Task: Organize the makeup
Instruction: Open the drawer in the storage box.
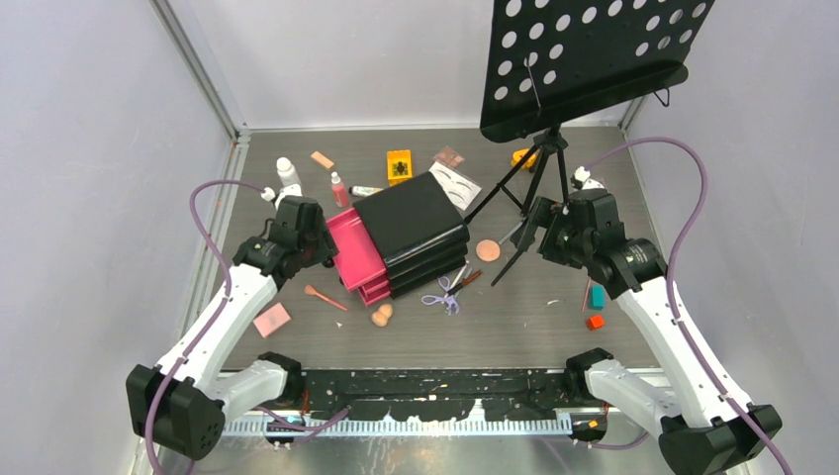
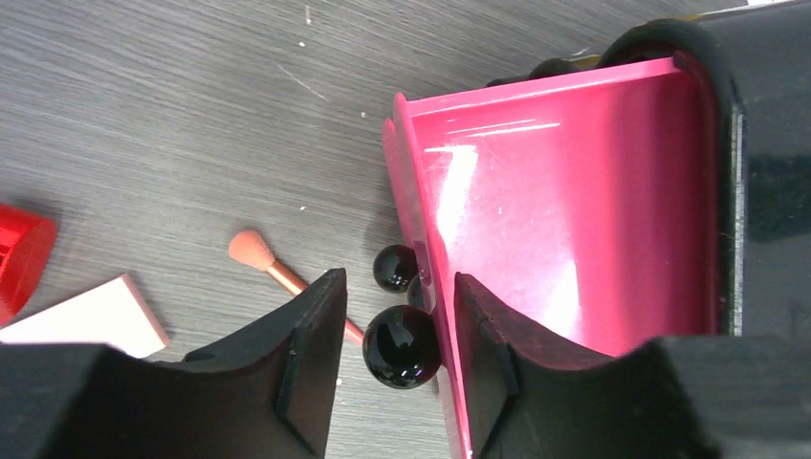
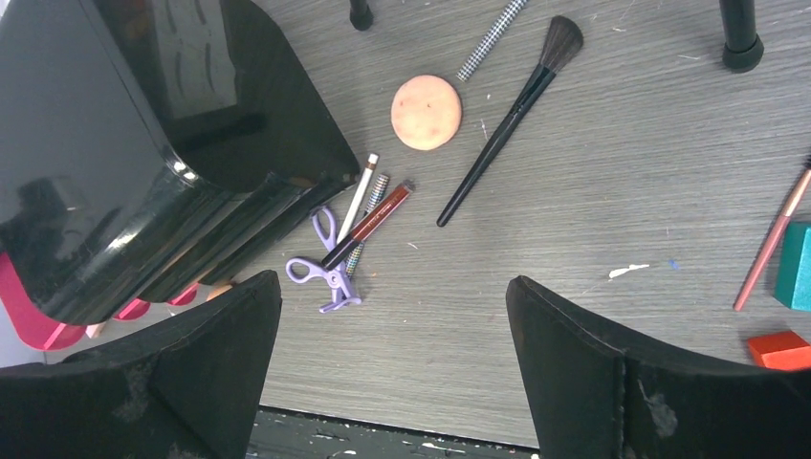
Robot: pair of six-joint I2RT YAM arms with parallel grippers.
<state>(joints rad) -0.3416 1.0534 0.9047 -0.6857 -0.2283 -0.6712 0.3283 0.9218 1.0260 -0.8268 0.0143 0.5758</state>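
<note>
While your left gripper (image 2: pixel 400 283) sits at the front of the pulled-out pink drawer (image 2: pixel 574 191), its jaws stand apart on either side of the nearer black knob (image 2: pixel 400 346). A sliver of gap shows on each side, so it is pinching nothing. That drawer is the top one of the black chest (image 1: pixel 416 220), which stands mid-table. Just left of your fingers a small peach-tipped brush (image 2: pixel 253 251) lies on the table (image 2: pixel 143 115), and a pale pink block (image 2: pixel 86 311) lies near it.

Your right gripper (image 3: pixel 392 285) hangs over the table to the right of the chest, jaws spread wide with nothing between them. Below it you can see the lilac scissors (image 3: pixel 325 273) touching a red-brown pencil (image 3: pixel 368 218) beside the chest's corner. A round peach sponge (image 3: pixel 427 112) lies a little farther on, with a long black brush (image 3: pixel 502 124) just beside it. A teal block (image 3: pixel 796 268) and an orange block (image 3: pixel 779 349) lie at the right edge, with a thin rose brush (image 3: pixel 770 244) beside them.

From above, the white bottle (image 1: pixel 288 173), a pink tube (image 1: pixel 339 188), an orange box (image 1: pixel 399 166), a brown palette (image 1: pixel 450 156) and the white eyebrow card (image 1: pixel 457 186) lie scattered behind the chest, all out on the table. Two peach sponges (image 1: pixel 382 315) lie in front of it. The music stand (image 1: pixel 594 59) rises at the back right.
</note>
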